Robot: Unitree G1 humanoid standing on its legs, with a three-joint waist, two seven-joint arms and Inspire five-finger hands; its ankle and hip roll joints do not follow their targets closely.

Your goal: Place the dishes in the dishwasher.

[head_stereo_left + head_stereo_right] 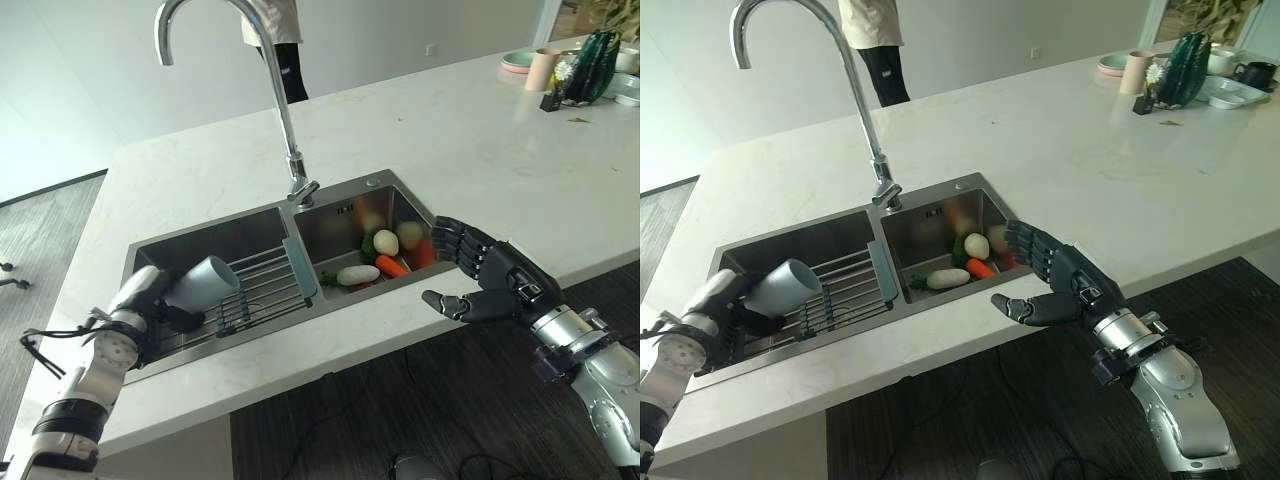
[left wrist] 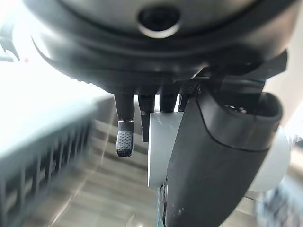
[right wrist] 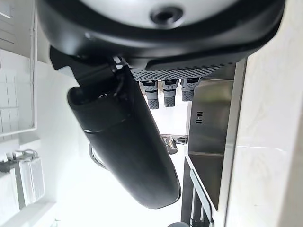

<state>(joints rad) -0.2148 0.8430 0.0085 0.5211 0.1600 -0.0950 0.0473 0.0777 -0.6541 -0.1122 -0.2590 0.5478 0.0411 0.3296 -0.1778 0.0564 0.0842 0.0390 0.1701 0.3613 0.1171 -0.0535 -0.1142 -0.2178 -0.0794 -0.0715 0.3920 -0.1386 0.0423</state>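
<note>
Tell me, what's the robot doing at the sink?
The robot is picking dishes out of the sink. Its left hand is wrapped around a pale cup that lies tilted over the wire rack in the left basin. Its right hand hangs open above the counter edge, by the right basin, holding nothing. That basin has vegetables in it, like a carrot and some white ones. A tall faucet stands behind the sink. A person stands on the far side of the counter.

The counter point(image 1: 470, 150) is creamy white with faint marbling, and the double sink point(image 1: 250, 235) set into it is brushed steel grey. A pale grey-blue cup point(image 1: 205, 283) lies over a grey wire rack point(image 1: 262, 285) in the left basin. The right basin holds an orange carrot point(image 1: 391, 266) and white vegetables point(image 1: 358, 275).
</note>
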